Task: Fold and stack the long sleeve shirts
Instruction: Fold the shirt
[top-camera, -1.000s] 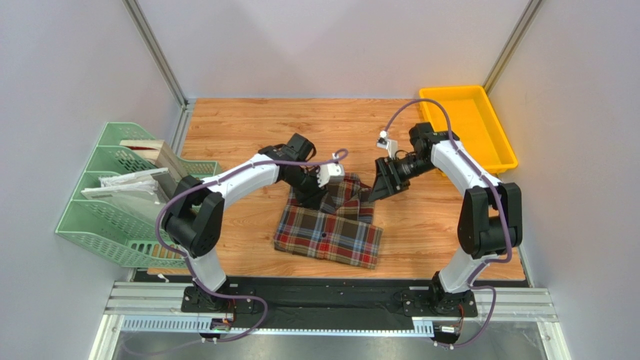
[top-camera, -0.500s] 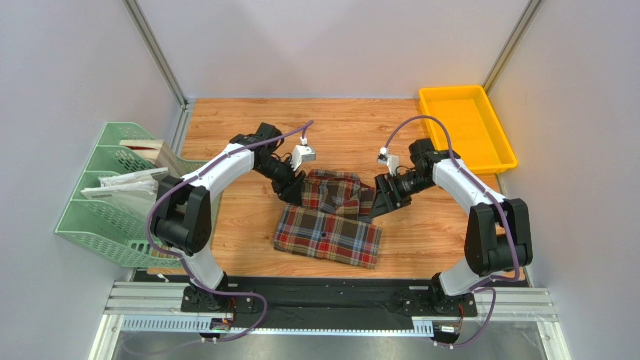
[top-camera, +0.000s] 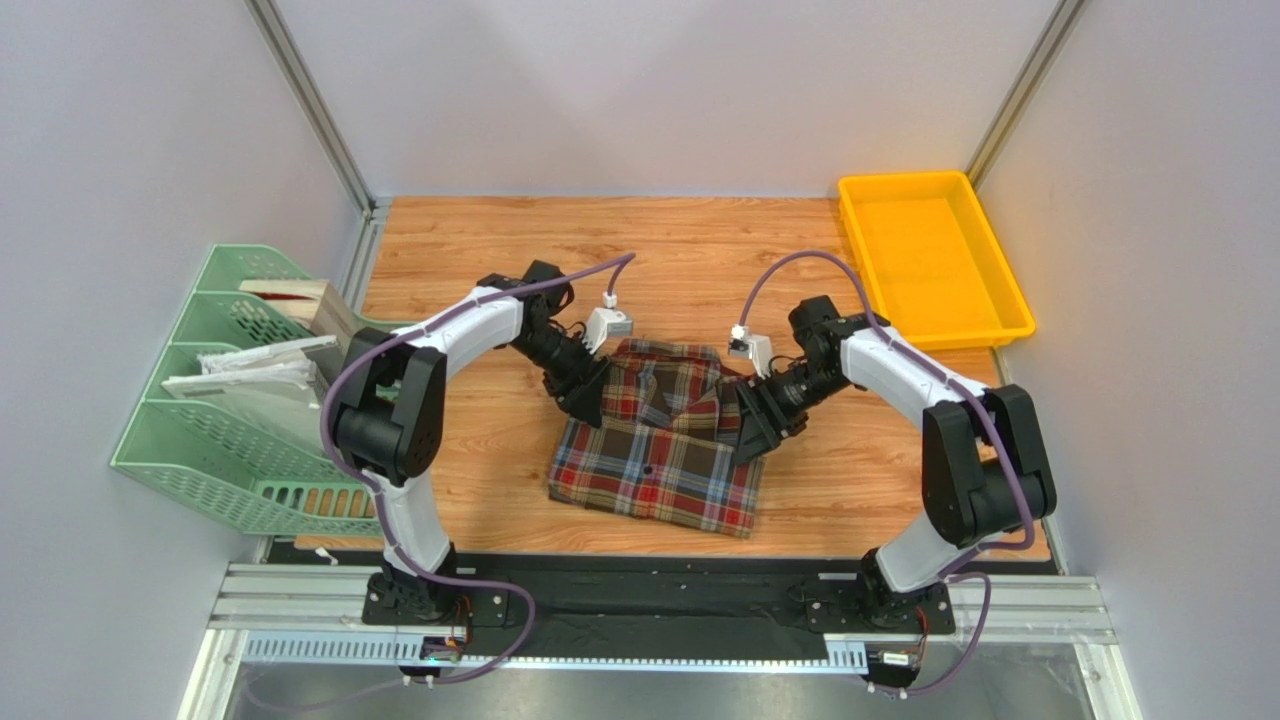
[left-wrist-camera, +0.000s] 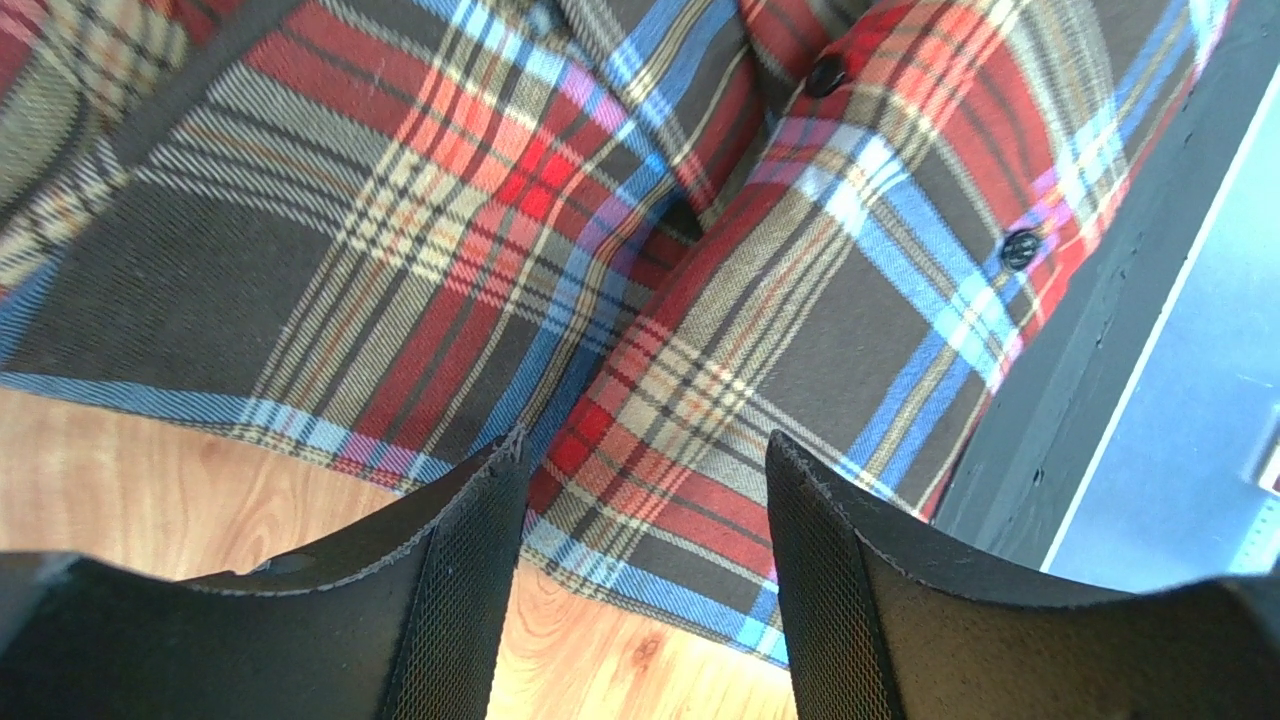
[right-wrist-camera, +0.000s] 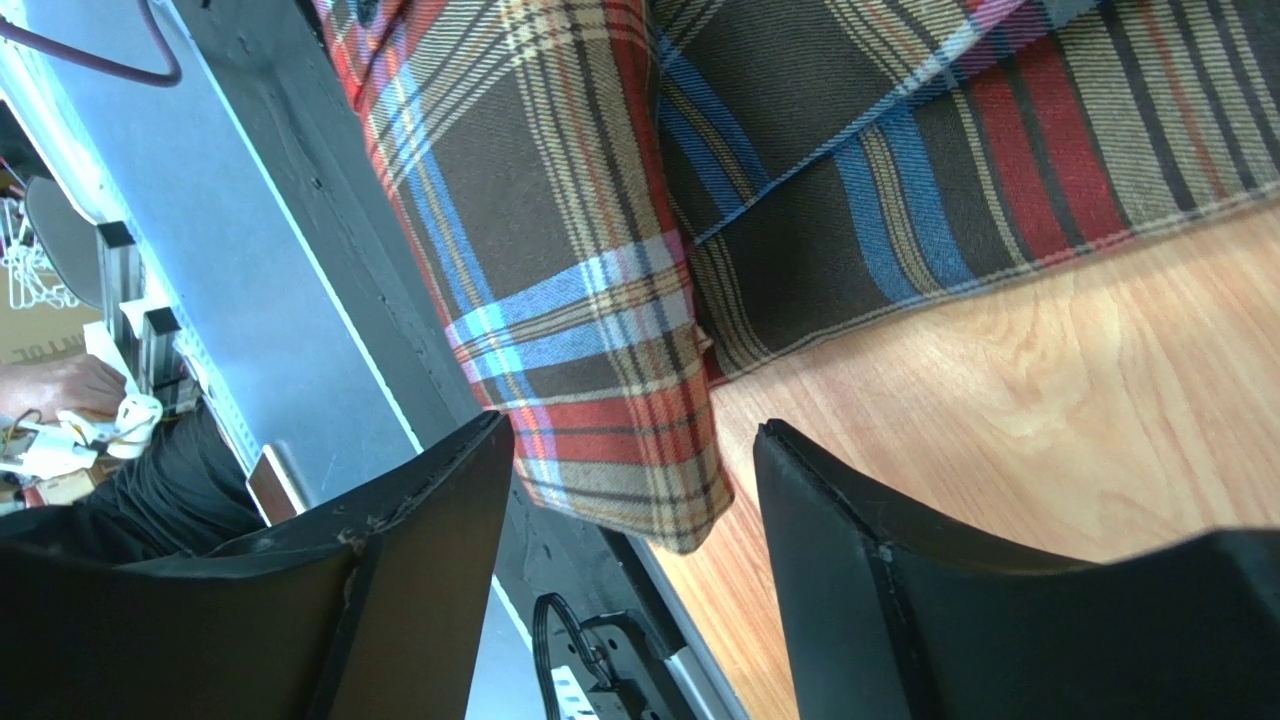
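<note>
Both grippers have been brought down to the folded brown, red, blue and cream plaid flannel shirt (top-camera: 661, 450) on the wooden tabletop (top-camera: 496, 255). The left gripper (left-wrist-camera: 646, 450) is held open at the shirt's left edge. The right gripper (right-wrist-camera: 639, 435) is held open at its right edge. Nothing is gripped.

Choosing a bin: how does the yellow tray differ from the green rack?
The yellow tray is shallow and solid-walled; the green rack is mesh, split into slots. The tray sits far right, the rack left. The rack holds flat items; none show in the tray. Both stand apart from the shirt.
</note>
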